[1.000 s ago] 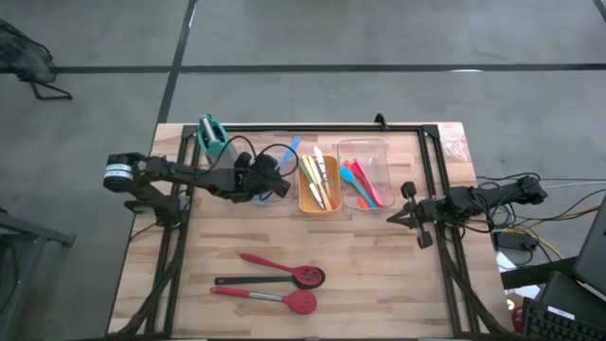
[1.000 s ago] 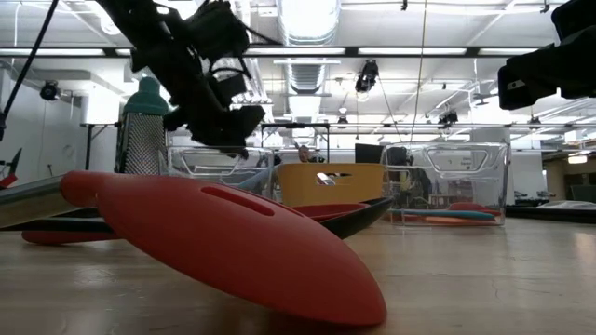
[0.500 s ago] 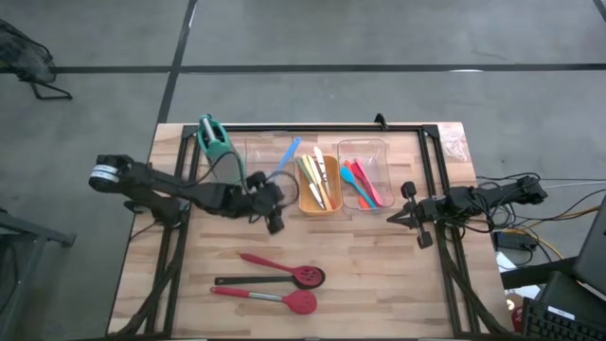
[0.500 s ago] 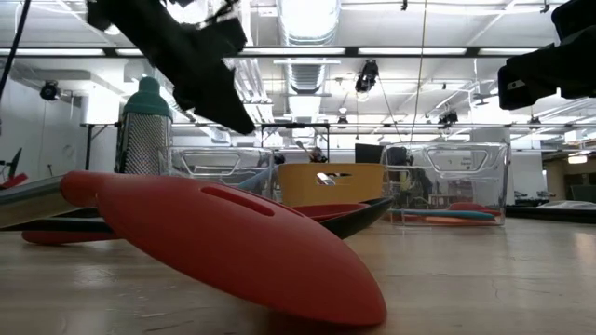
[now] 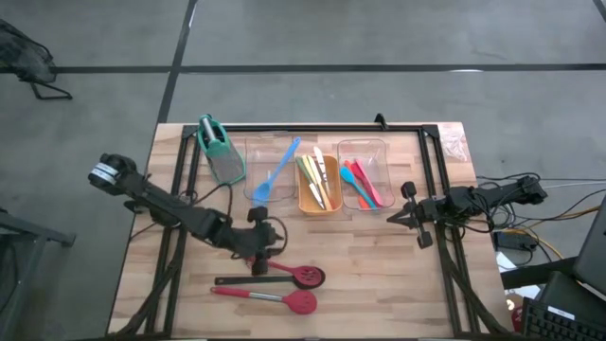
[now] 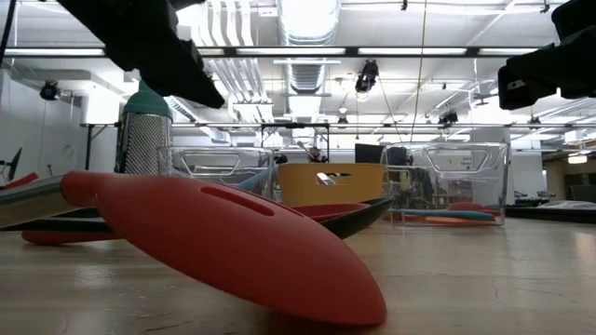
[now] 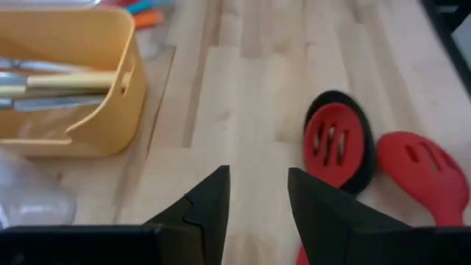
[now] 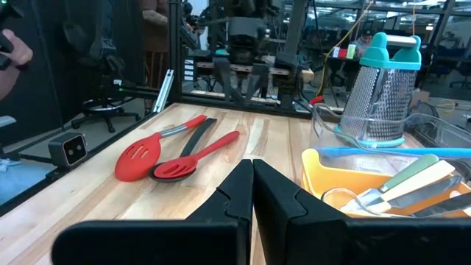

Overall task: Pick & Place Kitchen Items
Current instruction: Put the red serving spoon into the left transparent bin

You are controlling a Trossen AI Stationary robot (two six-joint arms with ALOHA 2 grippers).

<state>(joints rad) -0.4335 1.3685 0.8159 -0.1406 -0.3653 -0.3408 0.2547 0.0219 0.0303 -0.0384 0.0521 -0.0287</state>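
My left gripper (image 5: 259, 258) is open and empty. It hangs above the handle end of the upper red spoon (image 5: 275, 266), well off the table in the low view (image 6: 154, 42). In the left wrist view (image 7: 257, 193) its fingers frame bare wood. Beside them, a red slotted spoon head (image 7: 335, 140) lies on a black spoon head, and a second red spoon head (image 7: 423, 168) lies beyond. A blue spoon (image 5: 275, 170) lies slanted in the left clear tray (image 5: 254, 144). My right gripper (image 5: 393, 219) is shut and empty at the table's right side.
An orange tray (image 5: 319, 206) of pale and yellow utensils and a clear tray (image 5: 383, 152) of pink, orange and teal ones stand mid-table. A teal-and-grey grater holder (image 5: 218, 150) stands at the far left. Bare wood lies at the near right.
My left gripper has drawn away from the left clear tray toward the table's near edge. It now hangs over the red spoons' handles. The blue spoon, partly hidden under the gripper before, now lies in full view in the clear tray.
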